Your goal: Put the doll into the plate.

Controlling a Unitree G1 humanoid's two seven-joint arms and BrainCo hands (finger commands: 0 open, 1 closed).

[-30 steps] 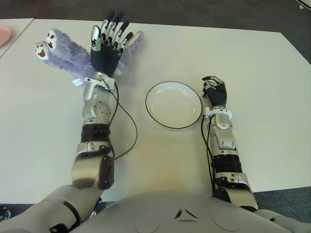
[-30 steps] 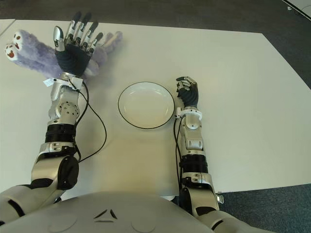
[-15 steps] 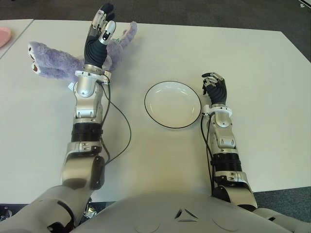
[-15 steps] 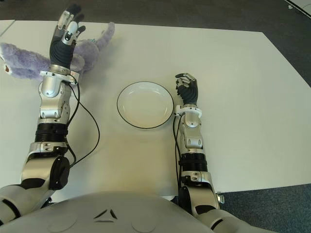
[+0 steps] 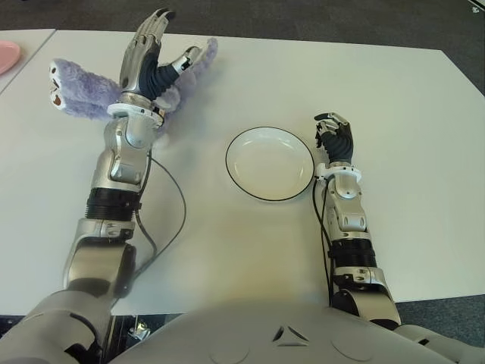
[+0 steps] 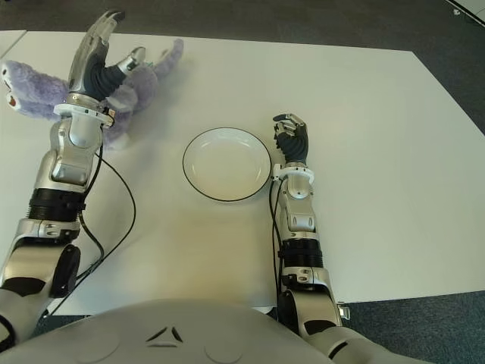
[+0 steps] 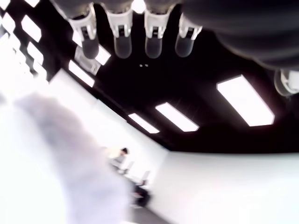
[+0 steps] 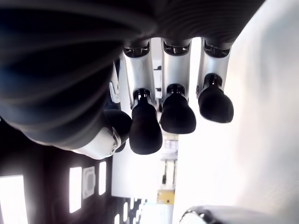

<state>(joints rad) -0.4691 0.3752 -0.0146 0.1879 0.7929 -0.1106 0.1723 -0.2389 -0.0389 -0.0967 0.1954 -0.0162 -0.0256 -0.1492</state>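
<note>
At 11 o'clock on the white tabletop [image 5: 227, 250], the left robot hand [image 5: 151, 61] has rolled over since 1 s ago: then it lay flat, palm up, fingers fanned over the fluffy purple plush doll [image 5: 98, 95]; now it's tipped on edge, fingers extended & thumb spread, w/ the doll's body at its wrist and palm side. No closure yet, so I'd call this grasp set-up, doll not secured. The doll also shifted: paw-soled feet now sit further toward 10 o'clock. White round black-rimmed plate [image 5: 270, 163] at centre hasn't moved, empty. Right robot hand [image 5: 336, 140] shows at the plate's 3 o'clock, fingers curled, holding nothing. Left wrist view adds straight fingertips [image 7: 121, 44] w/ blurry fur beside them, nothing pinched; eye views show the overall layout.
</note>
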